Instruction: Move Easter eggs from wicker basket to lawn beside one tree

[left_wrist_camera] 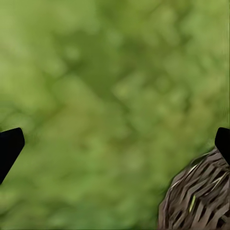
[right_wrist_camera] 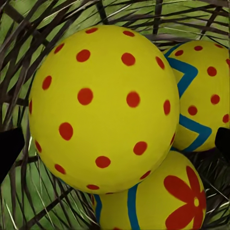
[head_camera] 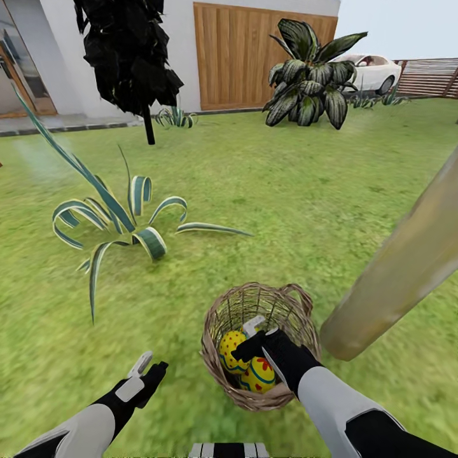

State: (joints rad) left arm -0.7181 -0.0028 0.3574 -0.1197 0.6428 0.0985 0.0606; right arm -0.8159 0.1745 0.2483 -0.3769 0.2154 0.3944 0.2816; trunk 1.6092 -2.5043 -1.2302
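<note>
Head view high, facing down-forward over lawn (head_camera: pixel 254 191), right wrist close inside wicker basket (right_wrist_camera: pixel 28 28), left wrist beside it

Easter eggs: three, all in the right wrist view — one red-dotted (right_wrist_camera: pixel 103 108), one with blue zigzag (right_wrist_camera: pixel 203 96), one with a red flower mark (right_wrist_camera: pixel 163 201). Head view shows two of them (head_camera: pixel 231 349), (head_camera: pixel 257 375).

Wicker basket (head_camera: pixel 222 372): one.
Grippers: two — left gripper (head_camera: pixel 147 367), right gripper (head_camera: pixel 256 337).
Striped agave (head_camera: pixel 121 222): one large.
Black-leaved tree (head_camera: pixel 130 54): one.
Pale leaning trunk (head_camera: pixel 397 273): one.
Broad-leaved shrub (head_camera: pixel 312 76): one.
White car (head_camera: pixel 372 70): one.
</note>
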